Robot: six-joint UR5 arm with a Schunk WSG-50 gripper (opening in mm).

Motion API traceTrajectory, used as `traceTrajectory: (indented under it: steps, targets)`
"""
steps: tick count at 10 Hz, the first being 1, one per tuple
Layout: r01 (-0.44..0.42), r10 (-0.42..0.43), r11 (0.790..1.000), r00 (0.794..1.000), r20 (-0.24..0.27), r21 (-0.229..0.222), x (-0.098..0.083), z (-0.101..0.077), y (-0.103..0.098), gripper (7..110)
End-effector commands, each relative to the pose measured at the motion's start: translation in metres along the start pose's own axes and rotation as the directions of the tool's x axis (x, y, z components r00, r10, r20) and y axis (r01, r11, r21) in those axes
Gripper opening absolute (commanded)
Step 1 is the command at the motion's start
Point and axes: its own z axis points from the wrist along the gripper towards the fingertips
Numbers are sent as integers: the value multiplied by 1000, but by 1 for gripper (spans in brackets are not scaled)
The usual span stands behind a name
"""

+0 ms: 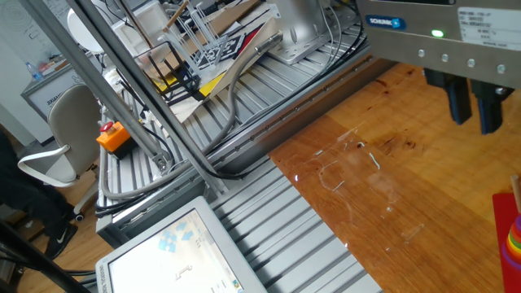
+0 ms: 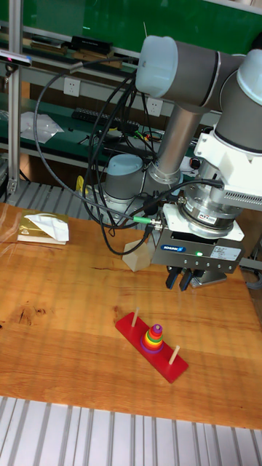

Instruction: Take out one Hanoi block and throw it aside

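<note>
The gripper (image 2: 182, 280) hangs above the wooden table (image 2: 65, 342), behind and above the red Hanoi base (image 2: 171, 368). In the fixed view its two dark fingers (image 1: 458, 102) stand a little apart with a narrow gap between them, and nothing shows between the tips. On the red base the stack of rainbow rings (image 2: 152, 338) sits on the middle peg, between two bare wooden pegs (image 2: 135, 317). The purple Hanoi block (image 2: 156, 329) sits at the top of that stack, below and just left of the fingertips, not touched by them. A folded gold packet (image 2: 41, 226) lies well left of the base.
</note>
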Motion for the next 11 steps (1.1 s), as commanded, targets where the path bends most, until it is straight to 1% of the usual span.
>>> traceTrajectory:
  steps: [1,3,4,7,11]
  targets:
    - [-3,1,999,999,-32,-52,8,-1,12,22]
    - [-13,10,997,999,-35,-77,9,-2,19,22]
    - [-22,20,996,1000,-19,-89,5,-2,22,22]
    - [-22,20,996,1000,-15,-87,3,-2,21,22]
    - [-11,9,997,1000,-27,-82,7,-2,20,22]
